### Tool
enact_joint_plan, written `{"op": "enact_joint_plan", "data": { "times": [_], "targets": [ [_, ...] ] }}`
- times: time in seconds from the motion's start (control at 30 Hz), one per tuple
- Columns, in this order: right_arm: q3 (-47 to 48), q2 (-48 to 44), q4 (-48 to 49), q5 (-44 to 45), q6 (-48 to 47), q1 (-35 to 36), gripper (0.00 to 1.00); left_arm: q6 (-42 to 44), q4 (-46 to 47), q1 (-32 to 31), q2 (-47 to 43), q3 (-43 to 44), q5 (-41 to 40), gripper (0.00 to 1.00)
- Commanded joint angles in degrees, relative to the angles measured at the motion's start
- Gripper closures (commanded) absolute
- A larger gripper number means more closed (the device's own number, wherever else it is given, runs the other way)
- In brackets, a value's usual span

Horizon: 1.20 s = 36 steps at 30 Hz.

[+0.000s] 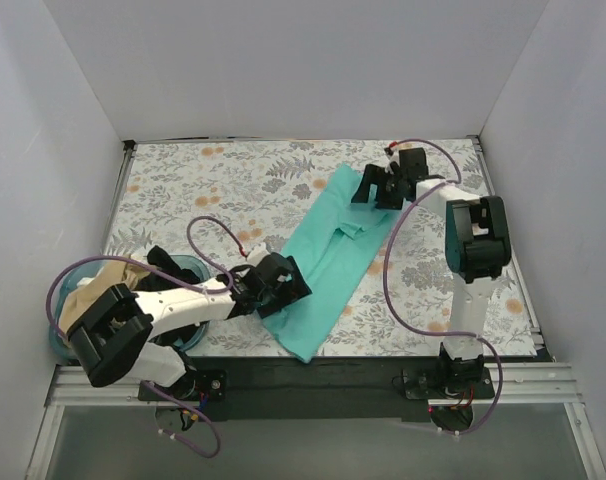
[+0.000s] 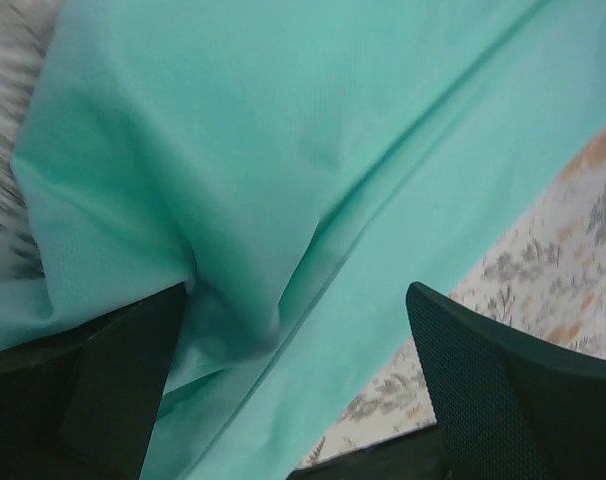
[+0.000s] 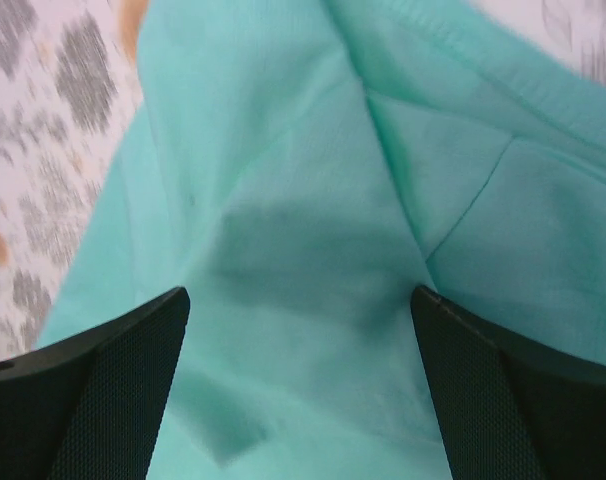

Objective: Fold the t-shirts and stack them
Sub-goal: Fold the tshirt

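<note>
The teal-green t-shirt [image 1: 328, 260] lies folded lengthwise in a long diagonal strip across the middle of the table. My left gripper [image 1: 281, 283] is open, low over the shirt's near left edge; the cloth [image 2: 283, 170] fills the left wrist view between the fingers [image 2: 503, 400]. My right gripper [image 1: 368, 188] is open over the shirt's far end, where collar and seams [image 3: 433, 130] show between its fingers [image 3: 113, 380]. The tan-beige t-shirt [image 1: 98, 285] lies crumpled in the blue basket [image 1: 68, 345] at the left.
The table has a floral cloth [image 1: 223, 180]. White walls enclose it on three sides. Purple cables [image 1: 398, 290] loop from both arms over the table. The black base rail [image 1: 313, 375] runs along the near edge.
</note>
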Motion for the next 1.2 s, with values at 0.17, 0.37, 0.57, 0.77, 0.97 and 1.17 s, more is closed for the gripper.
{"op": "enact_joint_plan", "data": {
  "times": [0.17,0.37,0.57,0.77,0.97,1.17],
  "targets": [
    [36.02,26.86,-10.73,-6.96,-4.94,4.47,0.02,-22.26,-6.96,-19.91,6.02,4.04,-11.60,0.06],
    [50.89,34.26,-10.92,-7.50,-2.04,5.80,0.02,-21.92,-12.67,-21.50,7.35,11.77,-16.79,0.02],
    [51.97,27.51,-11.70,-9.00,-4.32,6.41,0.02,-17.18,-12.06,-22.29,5.86,15.56,-17.41,0.02],
    [43.54,11.34,-15.04,-1.81,-9.24,8.35,0.02,-13.74,-13.90,-22.30,1.30,16.01,-17.33,0.02],
    [22.37,-6.06,-14.70,5.24,-11.53,9.66,0.02,-3.47,-20.04,-22.29,-1.35,16.27,-16.81,0.02],
    [-7.03,-26.18,-6.36,9.11,-6.89,11.60,0.02,-2.76,-16.47,-22.38,-3.63,10.04,-9.61,0.02]
  ]
}}
